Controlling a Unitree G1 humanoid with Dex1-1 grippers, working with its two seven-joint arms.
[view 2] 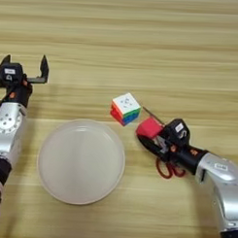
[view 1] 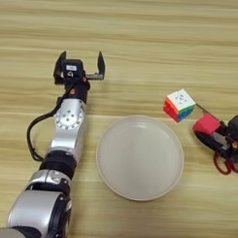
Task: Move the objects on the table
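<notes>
A round beige plate (view 1: pixel 139 157) lies empty in the middle of the wooden table (view 1: pixel 143 34). Just past its far right rim stands the multicoloured puzzle cube (view 2: pixel 125 109), white face up. Right of that cube, my right gripper (view 2: pixel 150 134) is shut on the small red cube (view 2: pixel 150 127), held low over the table about a finger's width from the puzzle cube. My left gripper (view 1: pixel 81 59) stands open and empty beyond the plate's left side, fingers pointing away from me.
Red-handled scissors (view 2: pixel 166 169) lie under my right wrist. A thin metal shaft (view 2: pixel 150 114), probably the screwdriver's, shows between the puzzle cube and the right gripper. A black cable (view 1: pixel 32 137) loops beside my left forearm.
</notes>
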